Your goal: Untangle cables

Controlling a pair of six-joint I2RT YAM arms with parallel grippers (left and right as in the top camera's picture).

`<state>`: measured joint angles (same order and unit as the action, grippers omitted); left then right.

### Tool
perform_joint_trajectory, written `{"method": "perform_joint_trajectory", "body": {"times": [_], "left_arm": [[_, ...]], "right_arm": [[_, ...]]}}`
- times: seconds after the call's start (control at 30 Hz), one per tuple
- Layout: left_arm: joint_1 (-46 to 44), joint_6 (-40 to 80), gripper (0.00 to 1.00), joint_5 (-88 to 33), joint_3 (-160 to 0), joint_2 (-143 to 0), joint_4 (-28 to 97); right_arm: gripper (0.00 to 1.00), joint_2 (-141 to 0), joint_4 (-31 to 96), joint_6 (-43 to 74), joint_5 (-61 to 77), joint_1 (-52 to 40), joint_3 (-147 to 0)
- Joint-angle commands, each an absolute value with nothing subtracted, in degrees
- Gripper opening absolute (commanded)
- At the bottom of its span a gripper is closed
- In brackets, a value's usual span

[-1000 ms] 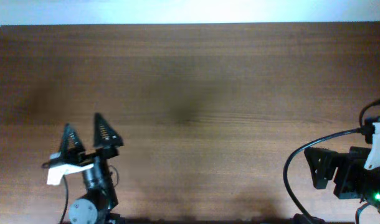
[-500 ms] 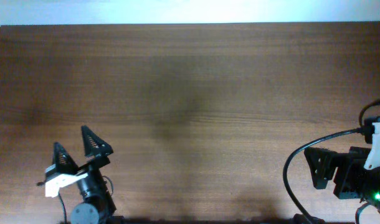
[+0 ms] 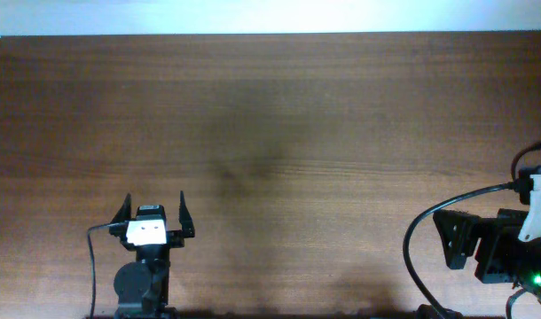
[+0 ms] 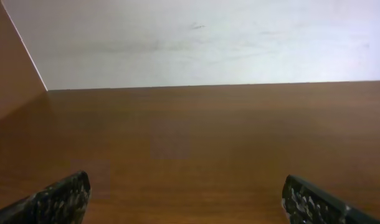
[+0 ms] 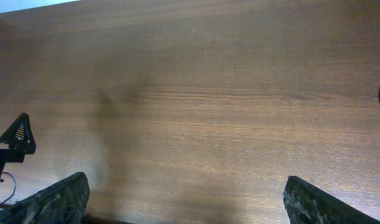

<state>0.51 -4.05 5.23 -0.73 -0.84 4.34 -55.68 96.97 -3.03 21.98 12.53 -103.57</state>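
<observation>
Black cables show in the overhead and right wrist views. My left gripper [image 3: 152, 211] is open and empty near the table's front edge at the left, and its two fingertips stand wide apart in the left wrist view [image 4: 187, 190]. My right gripper [image 3: 454, 237] is at the front right. Its fingers are wide apart and empty in the right wrist view [image 5: 187, 190], which also shows the left gripper [image 5: 19, 134] at its left edge.
The brown wooden table [image 3: 279, 115] runs back to a white wall [image 4: 209, 37]. A thick black wire [image 3: 417, 239] loops from the right arm at the front right. A side panel [image 4: 9, 68] stands at the table's left end.
My left arm has drawn back toward the front edge and turned so that its open gripper faces straight ahead. The right arm has not moved.
</observation>
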Motion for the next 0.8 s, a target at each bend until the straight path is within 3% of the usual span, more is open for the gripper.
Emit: {"method": "perform_joint_trajectory", "body": {"times": [0.0,0.43,0.5,0.63,0.7,0.77], "left_arm": [[0.9,-1.7,0.99,3.8,-0.5,-0.3,4.6],[0.9,-1.7,0.99,3.8,-0.5,-0.3,4.6],[0.9,-1.7,0.99,3.8,-0.5,-0.3,4.6],[0.9,-1.7,0.99,3.8,-0.5,-0.3,4.6],[0.9,-1.7,0.99,3.8,-0.5,-0.3,4.6],[0.9,-1.7,0.99,3.8,-0.5,-0.3,4.6]], "right_arm": [[0.99,-55.7,97.3,-3.2,21.9,12.1,-103.6],[0.99,-55.7,97.3,-3.2,21.8,12.1,-103.6],[0.99,-55.1,96.1,-3.2,17.0,11.9,-103.4],[0.99,-41.3,68.5,-4.3,15.9,10.1,-86.2],[0.99,-30.8,46.3,-4.3,16.2,8.4,-66.3],[0.99,-25.9,34.3,-4.3,16.3,8.0,-53.6]]}}
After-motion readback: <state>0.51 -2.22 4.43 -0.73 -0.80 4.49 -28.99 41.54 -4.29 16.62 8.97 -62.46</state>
